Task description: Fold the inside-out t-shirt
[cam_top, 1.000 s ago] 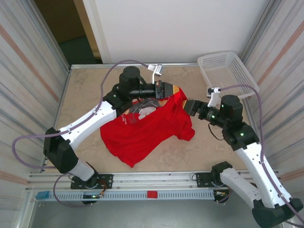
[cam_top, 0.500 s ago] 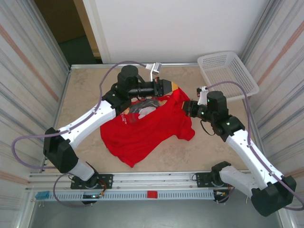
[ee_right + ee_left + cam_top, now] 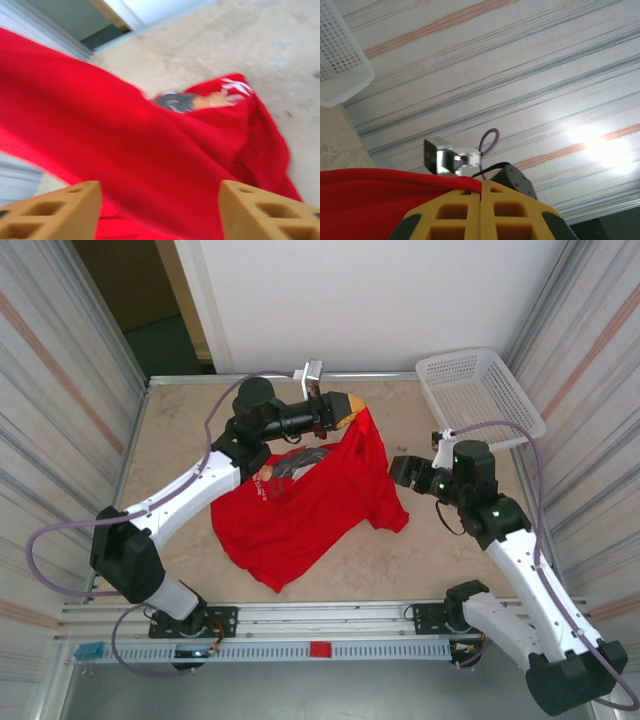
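The left gripper (image 3: 345, 410) is clenched on an edge of the shirt (image 3: 320, 505) – in its wrist view the yellow fingers (image 3: 455, 210) meet with red cloth (image 3: 370, 200) running in between them – and holds that edge raised near the table's (image 3: 180, 440) far side. The rest drapes down and lies crumpled mid-table, print partly showing. The right gripper (image 3: 400, 468) is released, jaws wide apart, just beside the shirt's right edge – nothing in it. A basket (image 3: 480, 390) sits at the far right
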